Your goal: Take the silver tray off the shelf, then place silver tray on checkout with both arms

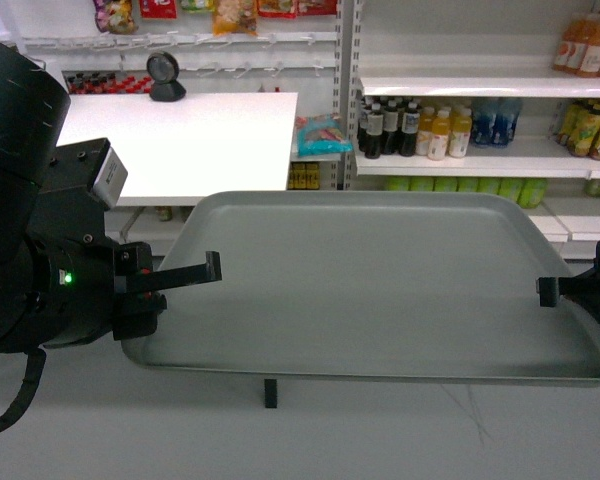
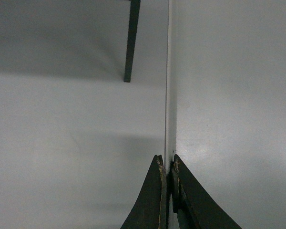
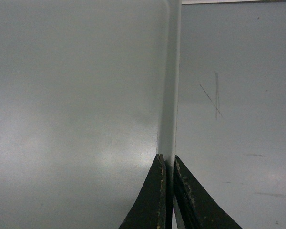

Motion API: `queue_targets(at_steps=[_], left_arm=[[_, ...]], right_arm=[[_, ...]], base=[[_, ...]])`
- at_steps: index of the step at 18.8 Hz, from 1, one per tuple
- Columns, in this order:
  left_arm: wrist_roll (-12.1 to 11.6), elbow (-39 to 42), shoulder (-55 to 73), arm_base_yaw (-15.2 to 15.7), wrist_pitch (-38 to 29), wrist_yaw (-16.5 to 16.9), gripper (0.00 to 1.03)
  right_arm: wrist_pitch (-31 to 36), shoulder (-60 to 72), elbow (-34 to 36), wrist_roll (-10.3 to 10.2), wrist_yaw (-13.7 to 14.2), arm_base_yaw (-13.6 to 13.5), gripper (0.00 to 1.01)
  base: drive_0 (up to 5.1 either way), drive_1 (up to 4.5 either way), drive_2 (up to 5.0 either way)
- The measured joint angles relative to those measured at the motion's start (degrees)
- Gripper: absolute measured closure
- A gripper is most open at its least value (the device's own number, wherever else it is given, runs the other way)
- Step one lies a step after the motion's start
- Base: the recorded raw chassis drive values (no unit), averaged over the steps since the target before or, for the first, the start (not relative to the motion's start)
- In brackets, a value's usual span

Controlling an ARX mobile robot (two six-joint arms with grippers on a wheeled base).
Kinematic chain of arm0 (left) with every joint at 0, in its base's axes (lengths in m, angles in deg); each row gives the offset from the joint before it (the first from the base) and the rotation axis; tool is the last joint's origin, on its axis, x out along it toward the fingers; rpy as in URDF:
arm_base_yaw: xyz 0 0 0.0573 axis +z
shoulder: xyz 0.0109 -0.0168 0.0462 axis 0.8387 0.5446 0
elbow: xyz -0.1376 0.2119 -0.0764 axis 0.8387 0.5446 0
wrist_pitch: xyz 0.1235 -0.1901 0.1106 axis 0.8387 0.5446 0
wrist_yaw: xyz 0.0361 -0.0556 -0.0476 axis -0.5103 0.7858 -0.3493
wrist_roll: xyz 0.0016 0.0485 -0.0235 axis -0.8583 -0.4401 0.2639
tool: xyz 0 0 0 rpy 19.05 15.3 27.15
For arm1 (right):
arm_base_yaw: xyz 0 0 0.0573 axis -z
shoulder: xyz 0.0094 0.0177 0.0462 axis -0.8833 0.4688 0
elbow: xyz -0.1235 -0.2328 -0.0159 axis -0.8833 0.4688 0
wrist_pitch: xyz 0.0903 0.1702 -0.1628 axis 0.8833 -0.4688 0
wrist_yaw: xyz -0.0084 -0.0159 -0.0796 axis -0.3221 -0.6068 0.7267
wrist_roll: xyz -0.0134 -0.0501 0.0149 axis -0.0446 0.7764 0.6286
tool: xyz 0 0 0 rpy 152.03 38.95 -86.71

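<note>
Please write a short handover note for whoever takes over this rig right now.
Left hand: shut on the silver tray's left rim.
Right hand: shut on its right rim.
Tray: off the shelf, carried roughly level between both arms above the grey floor.
Done: pickup.
Left: set it down on the checkout, release both hands. Whether the white table ahead is the checkout, I cannot tell.

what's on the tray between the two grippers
Nothing. In the head view the tray is bare from the left gripper to the right gripper, each clamped on a short edge.
</note>
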Motion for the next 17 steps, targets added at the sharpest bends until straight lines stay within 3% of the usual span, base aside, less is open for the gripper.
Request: queue_targets(at_steps=[17], left_arm=[[0.0,0.0,0.0,0.0,0.07,0.0,1.0]], right_arm=[[-0.07,0.02,0.0,0.0,-0.02,0.0,0.99]], base=[[-5.0,2.43,2.4]])
